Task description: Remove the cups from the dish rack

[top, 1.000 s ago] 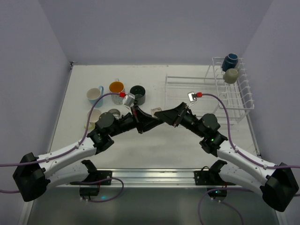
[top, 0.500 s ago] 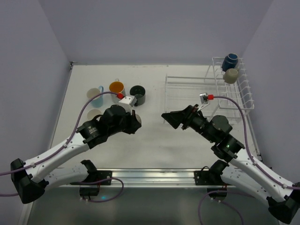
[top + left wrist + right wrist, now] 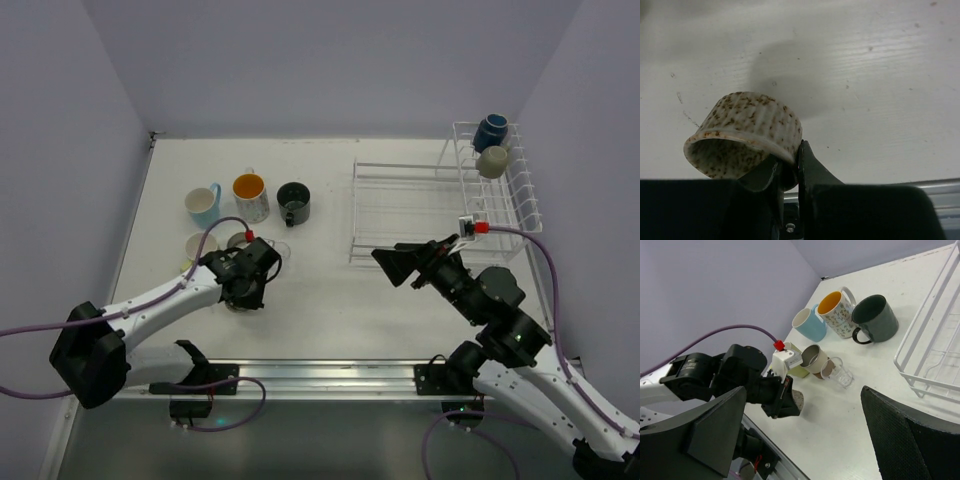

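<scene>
My left gripper (image 3: 243,290) is shut on the rim of a white cup with brown speckles (image 3: 747,132), one finger inside and one outside. The cup is tilted just over the table, near the front left. My right gripper (image 3: 398,264) hangs open and empty in front of the dish rack (image 3: 420,165). Its wide-apart fingers (image 3: 715,425) frame the speckled cup (image 3: 799,401) from afar. A navy cup (image 3: 491,131) and a pale cup (image 3: 491,161) sit in the rack's tall basket. The flat section holds nothing.
On the left of the table stand a light blue mug (image 3: 203,203), a patterned mug with orange inside (image 3: 250,195) and a black mug (image 3: 294,202). Nearer the left gripper are a pale green cup (image 3: 200,247), a beige-brown cup (image 3: 240,240) and a clear glass (image 3: 278,247).
The two grippers met at the table's middle. The right one opened wide and drew back right. The left arm carried the speckled cup back toward the front left.
</scene>
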`<action>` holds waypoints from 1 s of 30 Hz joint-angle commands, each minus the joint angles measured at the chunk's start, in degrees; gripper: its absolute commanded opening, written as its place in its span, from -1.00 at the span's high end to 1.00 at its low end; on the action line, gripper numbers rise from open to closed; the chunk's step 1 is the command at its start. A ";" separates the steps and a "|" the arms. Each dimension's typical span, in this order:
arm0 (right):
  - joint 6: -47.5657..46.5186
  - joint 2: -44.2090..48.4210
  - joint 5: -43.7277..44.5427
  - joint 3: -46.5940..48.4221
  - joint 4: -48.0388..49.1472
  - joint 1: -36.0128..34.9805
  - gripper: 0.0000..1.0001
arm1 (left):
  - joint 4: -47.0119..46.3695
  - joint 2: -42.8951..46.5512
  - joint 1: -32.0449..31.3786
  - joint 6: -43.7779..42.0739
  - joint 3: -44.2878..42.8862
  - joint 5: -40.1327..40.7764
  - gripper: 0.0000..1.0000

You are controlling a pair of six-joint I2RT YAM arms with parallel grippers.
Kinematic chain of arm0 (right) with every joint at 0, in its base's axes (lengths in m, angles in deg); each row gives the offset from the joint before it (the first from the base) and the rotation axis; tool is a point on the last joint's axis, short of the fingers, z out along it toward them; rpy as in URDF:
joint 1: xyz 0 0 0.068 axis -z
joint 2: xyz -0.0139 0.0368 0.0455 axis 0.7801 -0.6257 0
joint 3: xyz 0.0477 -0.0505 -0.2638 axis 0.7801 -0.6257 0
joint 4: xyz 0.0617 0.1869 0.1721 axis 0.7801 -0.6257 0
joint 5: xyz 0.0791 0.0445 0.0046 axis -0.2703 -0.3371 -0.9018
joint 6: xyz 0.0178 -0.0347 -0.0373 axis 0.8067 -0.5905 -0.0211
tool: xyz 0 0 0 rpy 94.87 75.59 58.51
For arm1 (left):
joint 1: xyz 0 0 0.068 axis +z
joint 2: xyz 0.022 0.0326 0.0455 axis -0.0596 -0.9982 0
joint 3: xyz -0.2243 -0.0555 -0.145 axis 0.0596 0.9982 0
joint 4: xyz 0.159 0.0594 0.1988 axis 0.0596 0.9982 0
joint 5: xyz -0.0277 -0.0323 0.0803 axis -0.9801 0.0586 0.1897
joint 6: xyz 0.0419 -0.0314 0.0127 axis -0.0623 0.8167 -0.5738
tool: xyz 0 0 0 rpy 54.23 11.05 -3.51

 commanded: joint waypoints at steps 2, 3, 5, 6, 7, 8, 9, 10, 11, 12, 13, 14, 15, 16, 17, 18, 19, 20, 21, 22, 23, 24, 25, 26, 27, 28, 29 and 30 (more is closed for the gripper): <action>-2.56 1.21 1.70 -0.92 -1.91 -0.33 -0.98 | -7.59 -3.38 3.30 0.10 1.80 -2.08 1.00; -2.65 1.39 1.61 -1.18 -1.91 -0.24 -0.98 | -8.12 -4.69 3.30 0.10 1.88 -2.34 1.00; -2.65 1.48 1.87 -1.45 -1.91 -0.33 -0.98 | -9.27 -5.75 3.39 -0.16 2.24 -2.17 0.93; -2.56 1.56 2.14 -1.80 -1.91 -0.33 -0.98 | -9.35 -6.89 3.30 -0.42 2.24 -1.56 0.88; -2.56 1.56 2.40 -1.89 -1.91 -0.33 -0.98 | -9.53 -7.34 3.39 -0.69 2.32 -1.20 0.75; -2.56 1.56 2.58 -1.80 -1.91 -0.24 -0.98 | -9.62 -7.69 3.30 -0.87 2.41 -0.94 0.67; -2.56 1.39 2.84 -1.80 -2.00 -0.32 -0.98 | -9.71 -8.04 3.39 -1.04 2.33 -0.76 0.59; -2.56 1.30 3.02 -1.89 -2.00 -0.33 -0.98 | -9.45 -8.04 3.30 -1.30 2.15 -0.59 0.40; -2.74 1.21 3.45 -1.71 -2.00 -0.24 -0.98 | -9.18 -7.78 3.30 -1.39 2.06 0.11 0.32; -2.74 1.13 3.89 -1.54 -2.26 -0.24 -0.98 | -8.92 -7.43 3.39 -1.48 1.71 0.47 0.21; -2.82 0.95 4.16 -1.28 -2.87 -0.32 -0.98 | -8.65 -7.08 3.30 -1.74 1.62 0.82 0.16; -3.09 0.95 4.60 -0.75 -2.97 -0.33 -0.98 | -8.39 -6.12 3.30 -1.75 1.45 1.43 0.13; -3.26 0.78 4.77 -0.48 -3.14 -0.24 -0.98 | -8.13 -5.68 3.47 -1.75 1.10 1.44 0.06; -3.44 0.60 5.04 0.04 -3.84 -0.32 -0.98 | -8.04 -5.15 3.48 -1.92 0.83 1.44 0.02; -3.79 0.16 5.48 1.26 -4.46 -0.24 -0.98 | -7.69 -4.10 3.48 -1.92 0.40 1.70 -0.02; -3.88 -0.10 6.35 1.80 -4.98 -0.24 -0.98 | -7.16 -3.39 3.39 -2.01 -0.74 1.61 -0.11; -4.05 -0.37 6.62 2.41 -5.60 -0.32 -0.95 | -6.81 -2.43 3.48 -2.44 -1.45 1.44 -0.15; -4.84 -0.89 6.88 3.72 -6.04 -0.24 -0.93 | -6.63 -0.33 3.48 -2.62 -2.50 1.44 -0.18; -5.11 -1.33 8.37 4.61 -7.35 -0.32 -0.85 | -6.11 0.73 3.39 -3.41 -4.86 1.26 -0.22; -5.46 -1.94 9.34 5.66 -8.06 -0.24 -0.77 | -5.93 1.96 3.39 -3.85 -6.27 1.17 -0.23; -6.33 -3.17 10.22 7.67 -8.59 -0.24 -0.67 | -5.58 4.41 3.30 -4.29 -7.94 0.39 -0.25; -6.78 -3.96 12.23 8.65 -8.94 -0.24 -0.61 | -6.01 5.65 3.13 -5.43 -11.18 -0.49 -0.29; -7.83 -4.76 13.64 9.70 -9.73 -0.15 -0.42 | -6.71 7.06 2.86 -6.39 -12.52 -1.37 -0.32; -8.44 -5.72 15.13 11.98 -10.08 -0.15 -0.32 | -7.85 10.03 2.43 -7.10 -13.57 -2.77 -0.33; -9.15 -7.82 16.89 13.30 -10.52 0.02 -0.25 | -10.91 11.63 1.73 -7.89 -14.89 -3.65 -0.37; -9.94 -9.14 21.43 14.80 -11.48 0.81 -0.18 | -13.03 13.30 1.54 -9.55 -15.08 -4.79 -0.39; -11.42 -10.46 23.13 18.20 -11.93 1.43 -0.07 | -15.13 16.88 1.46 -10.35 -14.90 -7.59 -0.42; -12.40 -13.70 24.02 20.15 -12.45 3.61 -0.05 | -20.12 18.57 1.37 -11.75 -13.34 -8.66 -0.48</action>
